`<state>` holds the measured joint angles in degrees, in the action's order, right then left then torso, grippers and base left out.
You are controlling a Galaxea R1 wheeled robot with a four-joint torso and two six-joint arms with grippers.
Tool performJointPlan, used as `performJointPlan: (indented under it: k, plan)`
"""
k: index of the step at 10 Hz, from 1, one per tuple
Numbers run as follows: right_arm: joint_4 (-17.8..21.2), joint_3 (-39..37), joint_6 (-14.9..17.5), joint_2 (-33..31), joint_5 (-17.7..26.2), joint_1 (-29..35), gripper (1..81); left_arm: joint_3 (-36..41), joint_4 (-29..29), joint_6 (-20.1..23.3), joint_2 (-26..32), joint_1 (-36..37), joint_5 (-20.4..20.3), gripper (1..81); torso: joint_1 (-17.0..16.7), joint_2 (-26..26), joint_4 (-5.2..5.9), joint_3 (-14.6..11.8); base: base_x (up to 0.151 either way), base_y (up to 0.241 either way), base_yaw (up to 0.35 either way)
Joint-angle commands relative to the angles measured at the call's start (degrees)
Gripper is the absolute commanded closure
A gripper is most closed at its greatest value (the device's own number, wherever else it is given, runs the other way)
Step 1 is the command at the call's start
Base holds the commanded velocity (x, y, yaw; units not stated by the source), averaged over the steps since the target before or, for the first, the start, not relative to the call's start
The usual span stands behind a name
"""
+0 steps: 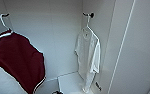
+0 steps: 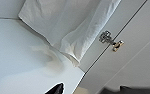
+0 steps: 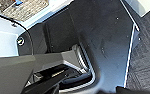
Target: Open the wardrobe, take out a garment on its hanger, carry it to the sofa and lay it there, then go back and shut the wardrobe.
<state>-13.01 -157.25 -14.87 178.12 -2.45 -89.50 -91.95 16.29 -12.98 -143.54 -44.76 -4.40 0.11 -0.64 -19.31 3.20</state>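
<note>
Two tops hang apart: maroon top [image 1: 18,60] left, garment [image 1: 88,57] right.

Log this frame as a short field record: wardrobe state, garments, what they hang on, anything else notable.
wardrobe: open, white interior in the head view
white shirt: hangs at right on a white hanger, lower end near the shelf
maroon top: hangs at left, white trim, on its own hanger
rail: dark fitting above the white shirt
door hinge: metal, on the side panel in the left wrist view, beside the shirt's hem
</note>
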Motion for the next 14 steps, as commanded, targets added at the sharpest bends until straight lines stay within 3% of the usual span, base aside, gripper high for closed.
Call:
performJointPlan:
  k: [1, 3, 5, 9, 11, 14]
  plan:
    - [-0.4, 0.5, 0.1, 0.7, 3.1, 2.4, 1.0, 2.9, -0.4, -1.9, 3.1, 12.4, 0.9, 1.0, 0.0, 0.0, 0.00, 0.0, 0.000, 0.000, 0.000]
    - [-0.4, 0.5, 0.1, 0.7, 3.1, 2.4, 1.0, 4.8, -0.4, -3.0, 3.3, 17.3, 4.8, 1.0, 0.0, 0.0, 0.00, 0.0, 0.000, 0.000, 0.000]
    - [-0.4, 0.5, 0.1, 0.6, 3.1, 2.4, 1.0, 7.4, -0.5, -5.7, 3.9, 22.1, 5.7, 1.0, 0.0, 0.0, 0.00, 0.0, 0.000, 0.000, 0.000]
    - [-0.4, 0.5, 0.1, 0.5, 3.1, 2.4, 1.0, 8.7, -0.9, -18.5, 2.9, 32.9, 6.3, 1.0, 0.0, 0.0, 0.00, 0.0, 0.000, 0.000, 0.000]
    - [-0.4, 0.5, 0.1, 0.5, 3.1, 2.4, 1.0, 8.1, -2.7, -22.3, 1.7, 37.4, 6.7, 1.0, 0.0, 0.0, 0.00, 0.1, 0.000, 0.000, 0.000]
    - [-0.4, 0.5, 0.1, 0.7, 3.1, 2.4, 1.0, 6.2, -4.6, -23.8, -1.2, 42.1, 9.6, 1.0, 0.0, 0.0, 0.00, 0.1, 0.000, 0.000, 0.000]
